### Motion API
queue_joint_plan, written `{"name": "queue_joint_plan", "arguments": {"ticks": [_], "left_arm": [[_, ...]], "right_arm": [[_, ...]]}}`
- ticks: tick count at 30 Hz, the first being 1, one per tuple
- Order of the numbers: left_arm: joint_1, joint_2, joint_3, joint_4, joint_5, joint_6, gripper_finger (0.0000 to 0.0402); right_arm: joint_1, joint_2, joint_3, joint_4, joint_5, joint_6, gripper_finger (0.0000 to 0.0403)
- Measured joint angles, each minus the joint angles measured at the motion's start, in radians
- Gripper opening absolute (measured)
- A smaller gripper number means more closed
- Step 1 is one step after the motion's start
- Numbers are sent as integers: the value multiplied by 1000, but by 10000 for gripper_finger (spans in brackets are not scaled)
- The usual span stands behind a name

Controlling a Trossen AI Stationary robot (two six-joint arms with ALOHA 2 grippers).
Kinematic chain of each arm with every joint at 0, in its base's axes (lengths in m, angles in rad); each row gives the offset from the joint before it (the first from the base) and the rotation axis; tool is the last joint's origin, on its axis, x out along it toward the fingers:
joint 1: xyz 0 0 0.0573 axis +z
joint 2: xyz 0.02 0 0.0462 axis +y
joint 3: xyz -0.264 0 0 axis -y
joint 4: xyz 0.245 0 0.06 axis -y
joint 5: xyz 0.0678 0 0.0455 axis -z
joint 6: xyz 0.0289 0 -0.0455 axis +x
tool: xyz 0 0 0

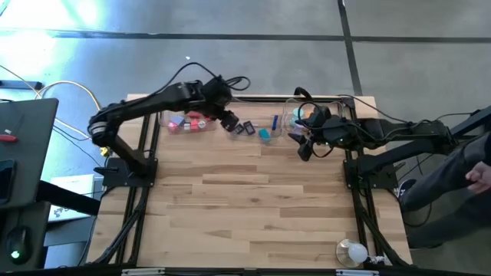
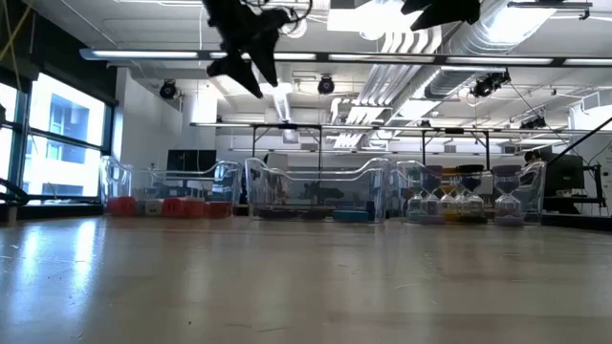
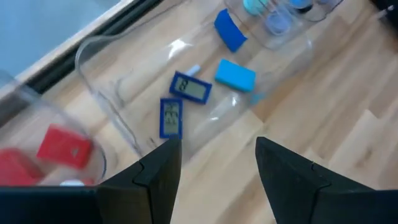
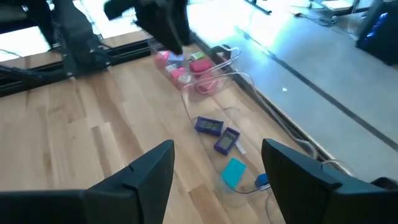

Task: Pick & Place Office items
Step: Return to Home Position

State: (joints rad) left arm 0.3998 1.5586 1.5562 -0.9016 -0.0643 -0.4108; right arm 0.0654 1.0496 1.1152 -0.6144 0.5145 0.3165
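Both arms reach in from the sides of the table (image 1: 245,207), in the upper half of the high view. The left gripper (image 1: 230,120) hangs just left of centre, above the gap between the left tray (image 2: 115,182) and the middle tray (image 2: 287,182). In its own wrist view the left gripper's fingers (image 3: 163,163) stand apart with nothing between them, only bare wood and the tray wall beneath. The right gripper (image 1: 304,149) sits right of centre, just in front of the right tray (image 2: 406,182). Its fingers (image 4: 149,168) are also spread and empty.

In the low view the three clear trays stand in a row across the middle of the frame, and both arms show only at the top edge. The left tray holds red and pink blocks (image 1: 192,123). The middle tray holds two small blue clocks (image 3: 191,88) lying flat, a teal block (image 1: 265,135) and a blue stick (image 1: 275,121). The right tray holds a row of upright hourglasses (image 2: 469,203).

A white bulb (image 1: 353,251) lies at the table's near edge, lower right of the high view, well apart from the trays. A person's sleeve (image 1: 453,180) shows at the right edge.
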Motion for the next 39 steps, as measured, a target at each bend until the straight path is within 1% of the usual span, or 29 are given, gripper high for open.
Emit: {"name": "queue_joint_plan", "arguments": {"ticks": [1,4,7,9,10,13,15,16,19,22,24,26,27,30,33,36,37,39], "left_arm": [[-7,-19,0,-19,1,-24,198],[-46,-62,0,-78,6,-48,198],[-93,-81,0,-144,6,-111,198],[-124,-81,0,-195,19,-133,198],[-139,-82,0,-218,44,-130,198],[-186,-82,0,-272,126,-125,193],[-230,-82,0,-285,134,-145,184],[-252,-82,0,-291,129,-154,176],[-316,-82,0,-308,72,-188,144],[-378,-82,0,-337,-35,-241,96],[-421,-88,0,-371,-118,-272,57],[-463,-100,0,-394,-163,-284,19],[-484,-110,0,-402,-172,-283,10],[-544,-142,0,-434,-190,-292,5],[-600,-180,0,-493,-221,-318,1],[-662,-227,-1,-532,-297,-326,1],[-685,-246,-1,-530,-336,-320,1],[-737,-283,-1,-520,-422,-295,1]], "right_arm": [[0,0,0,0,-1,0,232],[0,0,0,0,-54,-4,224],[0,0,0,-3,-89,-3,196],[0,0,0,-14,-104,2,164],[0,0,0,-21,-105,6,145],[0,-11,0,-67,-148,19,73],[0,-18,0,-99,-197,24,24],[0,-23,0,-117,-219,32,14],[4,-37,0,-172,-256,53,4],[31,-79,0,-234,-260,54,3],[58,-119,0,-272,-269,51,3],[84,-164,0,-319,-315,49,3],[97,-184,0,-338,-338,50,2],[135,-252,0,-419,-377,99,3],[168,-344,0,-492,-379,183,2],[196,-456,0,-513,-332,235,3],[202,-491,0,-510,-312,239,3],[206,-569,-12,-478,-314,250,3]]}}
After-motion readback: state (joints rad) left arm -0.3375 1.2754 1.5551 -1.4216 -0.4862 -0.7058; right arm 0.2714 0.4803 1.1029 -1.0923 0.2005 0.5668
